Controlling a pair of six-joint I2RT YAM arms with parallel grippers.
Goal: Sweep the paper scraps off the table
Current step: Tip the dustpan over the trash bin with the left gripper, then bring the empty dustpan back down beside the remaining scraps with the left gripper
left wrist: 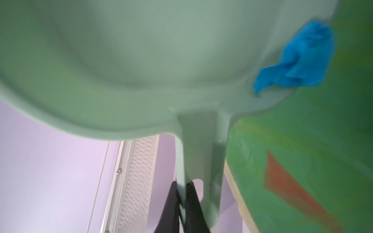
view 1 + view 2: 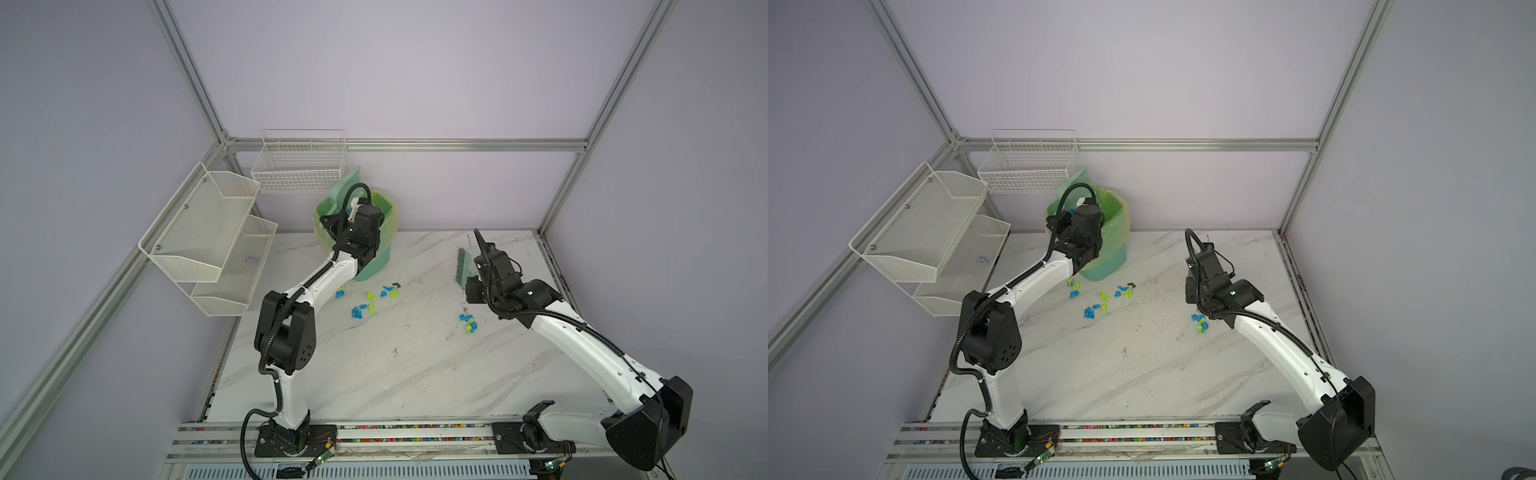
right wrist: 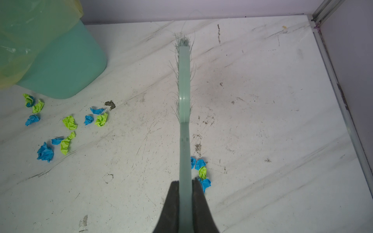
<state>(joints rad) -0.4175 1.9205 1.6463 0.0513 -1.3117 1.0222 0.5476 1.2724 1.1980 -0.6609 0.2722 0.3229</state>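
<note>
Your right gripper [image 3: 185, 184] clamps the brush [image 2: 462, 266], pointing twelve o'clock in a top view; nearest paper scraps [image 2: 468, 323] lie at its six. Left gripper [image 1: 182, 187] pinches the dustpan [image 1: 121, 60].

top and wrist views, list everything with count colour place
white marble-patterned table: one, grey-veined
plastic waste bin: one, teal with yellow-green liner, back of table
plastic dustpan: one, pale green, tipped up over the bin
hand brush: one, pale green, over the table's right half
crumpled paper scraps: about fifteen, bright blue and lime green, two loose groups on the table; one more blue in the dustpan
dark speck: one, brownish, among scraps near the bin
wire basket: one, white, back wall
mesh shelves: two tiers, white, left wall
left gripper: shut on dustpan handle
right gripper: shut on brush handle
</note>
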